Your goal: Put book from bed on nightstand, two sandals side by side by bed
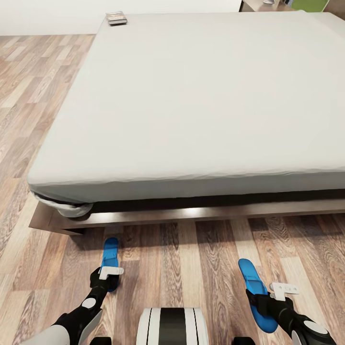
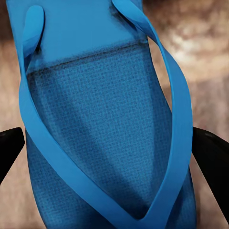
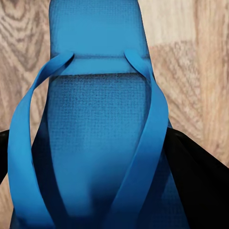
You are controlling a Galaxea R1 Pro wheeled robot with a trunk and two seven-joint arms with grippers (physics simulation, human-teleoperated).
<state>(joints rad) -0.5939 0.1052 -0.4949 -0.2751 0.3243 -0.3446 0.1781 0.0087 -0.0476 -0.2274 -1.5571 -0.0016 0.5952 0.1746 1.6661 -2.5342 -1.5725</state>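
Observation:
The bed (image 1: 191, 96), with its pale grey mattress on a dark wooden frame, lies straight ahead. The book (image 1: 116, 18) rests on the mattress's far left corner. Two bright blue sandals are in front of the bed, well apart. My left gripper (image 1: 106, 280) is shut on the left sandal (image 1: 109, 256); in the left wrist view its black fingers (image 2: 10, 150) press the sandal (image 2: 105, 119) on both sides. My right gripper (image 1: 261, 299) is shut on the right sandal (image 1: 254, 285), whose sole (image 3: 95, 119) sits between the fingers (image 3: 195, 176). The nightstand is partly in view.
The bed frame's low front ledge (image 1: 201, 213) juts out just beyond the sandals. Plank floor (image 1: 28, 96) runs along the bed's left side. A tan furniture top (image 1: 261, 5) and something green (image 1: 311, 5) show past the far right corner. My base (image 1: 172, 326) sits between the arms.

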